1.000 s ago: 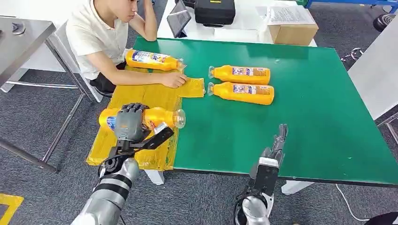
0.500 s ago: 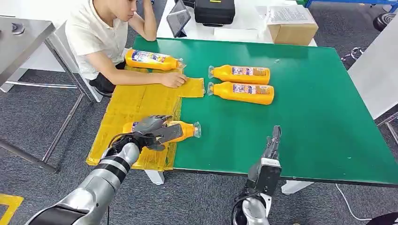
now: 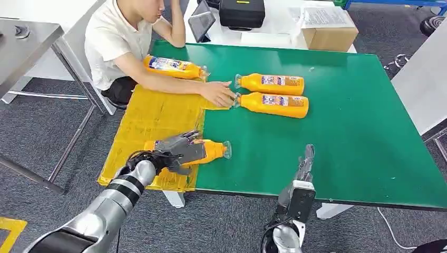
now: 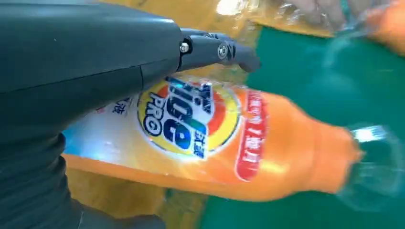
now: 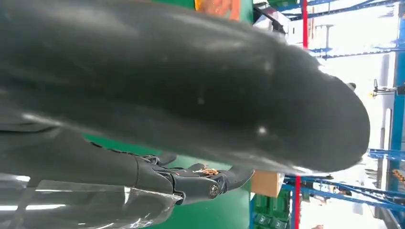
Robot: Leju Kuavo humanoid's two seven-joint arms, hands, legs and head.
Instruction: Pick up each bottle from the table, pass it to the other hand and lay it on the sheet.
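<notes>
An orange bottle (image 3: 211, 151) lies on its side at the front right edge of the yellow sheet (image 3: 153, 113), its clear cap over the green table (image 3: 342, 132). My left hand (image 3: 176, 150) is open over its labelled body, letting go; in the left wrist view the bottle (image 4: 229, 138) lies beneath that hand (image 4: 95, 71). Another bottle (image 3: 174, 67) lies at the sheet's back. Two more bottles (image 3: 270, 83) (image 3: 273, 104) lie side by side on the table. My right hand (image 3: 305, 163) holds nothing, fingers straight, at the table's front edge.
A person sits at the back left; their hand (image 3: 219, 95) rests on the sheet's corner, next to the nearer table bottle's cap. Behind the table are a cardboard box (image 3: 329, 31), a black case (image 3: 241, 13) and a tablet (image 3: 200, 23). A metal table (image 3: 26, 42) stands at left.
My left hand has brought the bottle down from above the sheet and to the right, so it now lies at the sheet's edge. The person's hand has slid right toward the table bottles.
</notes>
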